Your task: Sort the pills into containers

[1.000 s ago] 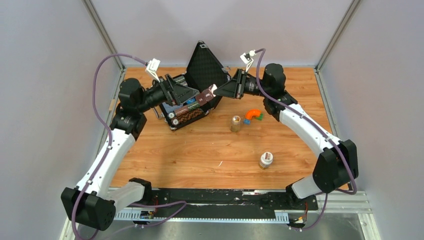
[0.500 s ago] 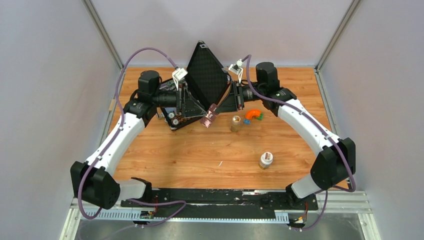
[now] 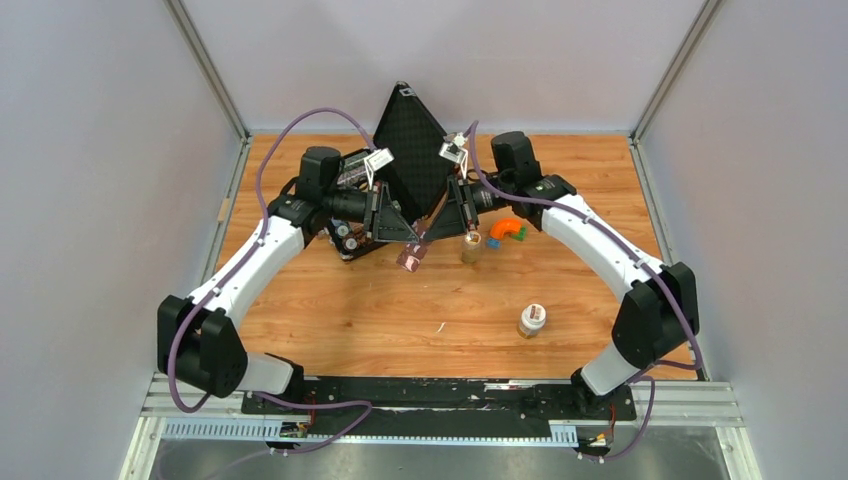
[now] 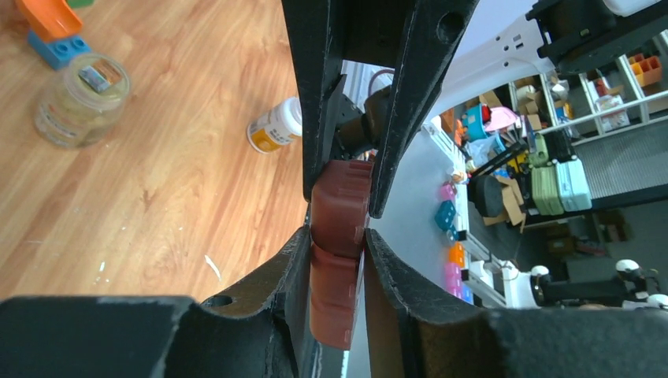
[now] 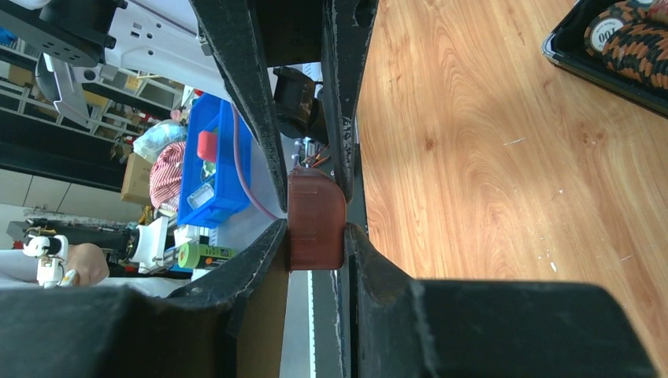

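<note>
- The left gripper (image 4: 337, 240) has its two fingers almost together. They press on both sides of the containers (image 4: 340, 201), the little brown strip of boxes.
- The right gripper (image 5: 315, 232) is nearly closed too, and it pinches the same strip from the other end.
- So both grippers hold the containers (image 3: 409, 258) between them. The strip seems to hang in the air over the middle of the table (image 3: 350, 310), a bit nearer the far edge.
- From what I can see, the lids on the strip look closed. I cannot see inside any of the boxes.
- Just right of the strip, a clear jar (image 3: 471, 247) stands on the table. Beside it lies an orange and blue toy (image 3: 507, 231).
- A small bottle (image 3: 532, 320) with a white cap stands well apart from them, nearer the near edge and to the right. Its cap looks on.
- Behind the grippers, by the far edge, a big black case (image 3: 410, 160) sits with its lid up. Round chips (image 5: 630, 39) lie inside it.
- I see no pills anywhere yet, loose or in the strip.
- I think the job is only just starting: the strip is picked up, but the lids need opening, the pills need to come out, and each kind needs its own box.
</note>
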### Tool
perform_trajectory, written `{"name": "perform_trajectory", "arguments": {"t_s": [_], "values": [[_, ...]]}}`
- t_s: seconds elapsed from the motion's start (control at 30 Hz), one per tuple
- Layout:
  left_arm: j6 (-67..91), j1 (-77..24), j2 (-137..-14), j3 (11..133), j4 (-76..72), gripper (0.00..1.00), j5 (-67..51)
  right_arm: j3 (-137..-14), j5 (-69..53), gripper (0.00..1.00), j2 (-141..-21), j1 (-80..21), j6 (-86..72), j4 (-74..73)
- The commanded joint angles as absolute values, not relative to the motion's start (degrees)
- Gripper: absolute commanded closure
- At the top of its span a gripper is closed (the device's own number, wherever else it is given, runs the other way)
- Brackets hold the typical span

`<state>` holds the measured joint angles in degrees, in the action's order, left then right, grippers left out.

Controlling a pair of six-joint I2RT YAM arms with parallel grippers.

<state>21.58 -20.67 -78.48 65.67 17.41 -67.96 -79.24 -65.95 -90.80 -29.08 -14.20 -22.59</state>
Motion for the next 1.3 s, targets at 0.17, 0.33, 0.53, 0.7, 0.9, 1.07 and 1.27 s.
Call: {"name": "perform_trajectory", "arguments": {"t_s": [0.17, 0.33, 0.53, 0.7, 0.9, 1.07, 1.27], "values": [[20.39, -21.62, -79.45, 65.43, 19.37, 0.67, -72.54, -82.98, -64.96, 0.98, -91.85, -29.79, -12.51, -22.27], [20.3, -21.86, -79.22, 64.75, 19.1, 0.65, -73.6, -84.01, -63.89, 0.99, -92.65, -29.8, -13.36, -22.28], [20.37, -21.88, -79.08, 64.49, 18.69, 0.61, -74.79, -84.23, -65.76, 0.99, -92.63, -29.79, -13.18, -22.33], [20.78, -21.88, -78.57, 64.02, 17.64, 0.44, -75.38, -83.81, -66.93, 0.99, -92.76, -29.79, -13.02, -22.37], [21.33, -21.86, -78.34, 64.07, 16.77, 0.61, -75.09, -83.51, -67.69, 1.0, -92.54, -29.78, -12.52, -22.57], [22.77, -21.89, -78.73, 64.05, 15.43, 0.82, -74.75, -83.61, -66.29, 0.98, -92.8, -29.79, -12.79, -23.25], [24.11, -21.88, -78.18, 63.94, 15.61, 1.0, -68.89, -80.8, -48.6, 0.13, -89.54, -29.88, -16.09, -20.17]]}}
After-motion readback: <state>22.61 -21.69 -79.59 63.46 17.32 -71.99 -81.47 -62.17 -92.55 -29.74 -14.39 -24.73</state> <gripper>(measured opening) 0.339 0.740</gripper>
